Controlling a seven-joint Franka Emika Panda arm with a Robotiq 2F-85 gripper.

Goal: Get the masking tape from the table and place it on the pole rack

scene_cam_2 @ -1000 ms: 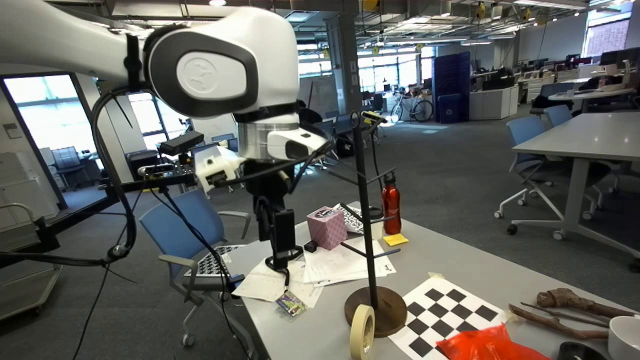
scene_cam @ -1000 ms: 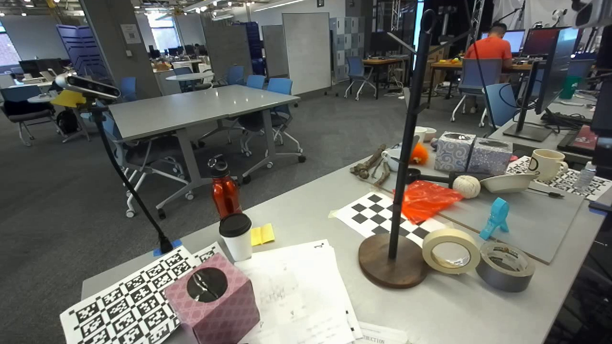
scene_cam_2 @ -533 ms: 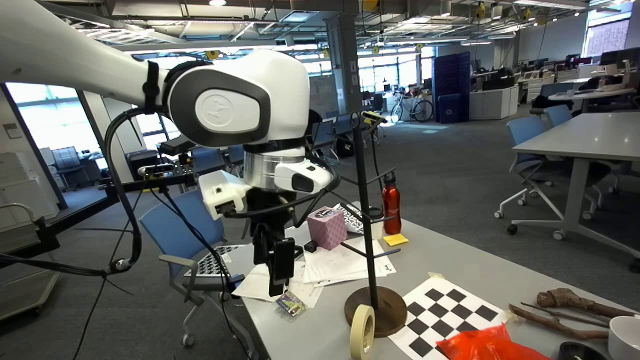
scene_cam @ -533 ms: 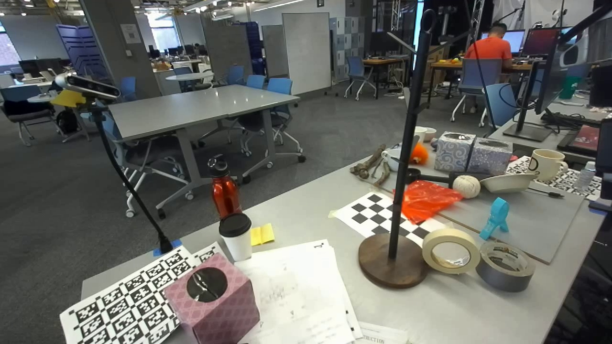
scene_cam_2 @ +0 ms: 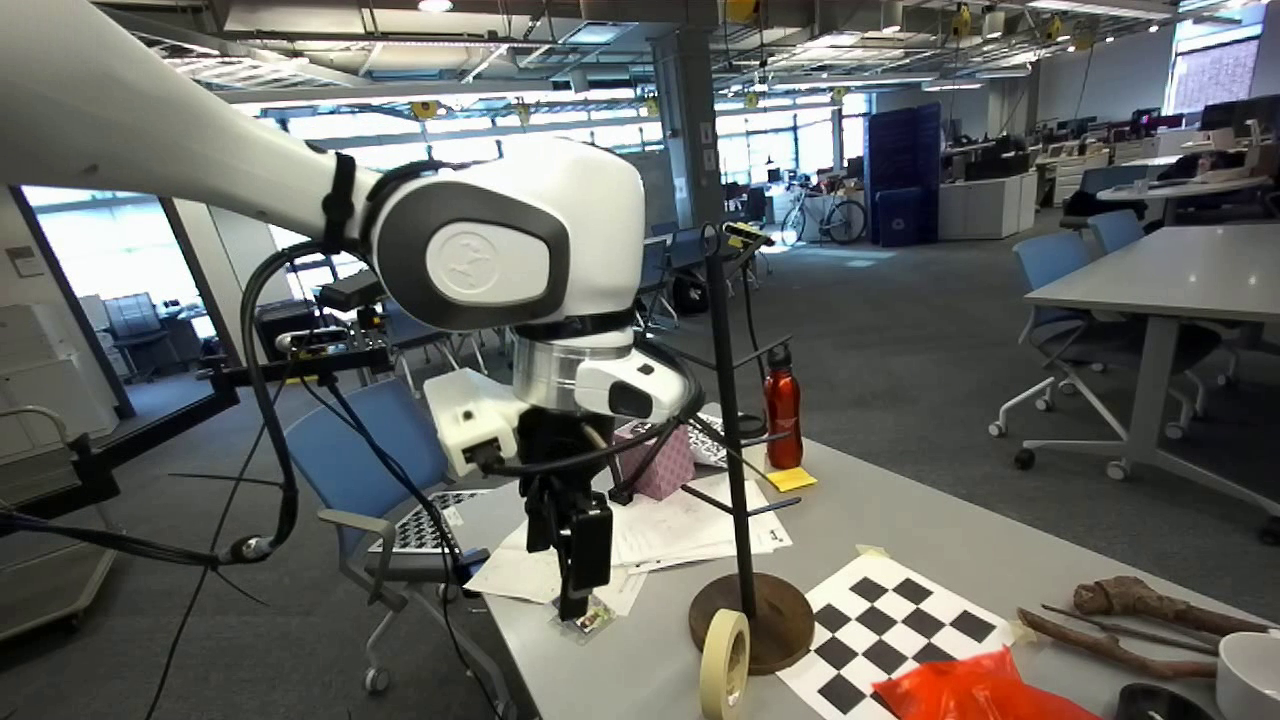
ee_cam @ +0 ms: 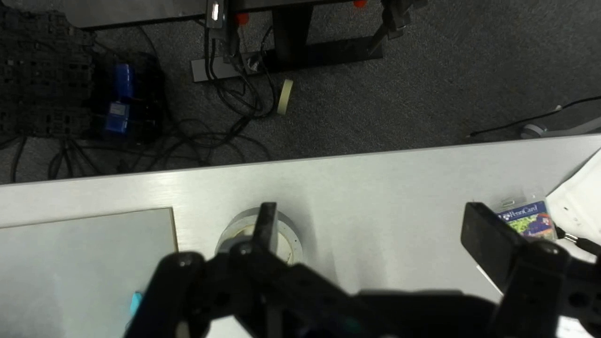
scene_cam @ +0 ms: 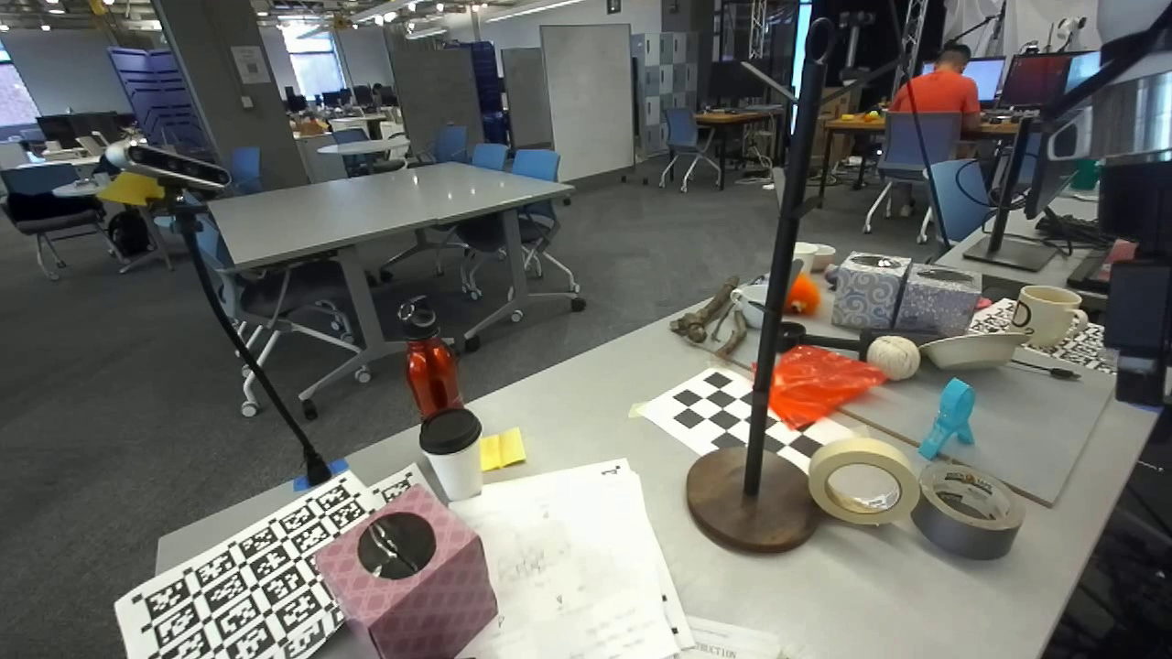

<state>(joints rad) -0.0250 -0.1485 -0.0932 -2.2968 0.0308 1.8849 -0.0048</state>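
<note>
The hand hangs over the bench, fingers spread wide; in an exterior view masking tape stands edgewise, three o'clock from the pole rack.

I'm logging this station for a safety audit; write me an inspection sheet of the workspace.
Surface: pale table, bearing papers and a checkerboard.
Job's things: masking tape on edge beside the pole rack, contact unclear; not yet hung.
Clutter: grey tape roll, pink tissue box, red bottle, turquoise clip.
Gripper: open, nothing held.
Cables: black cables beside the arm, others on the floor.
Surroundings: blue chairs, grey office table, seated person.
</note>
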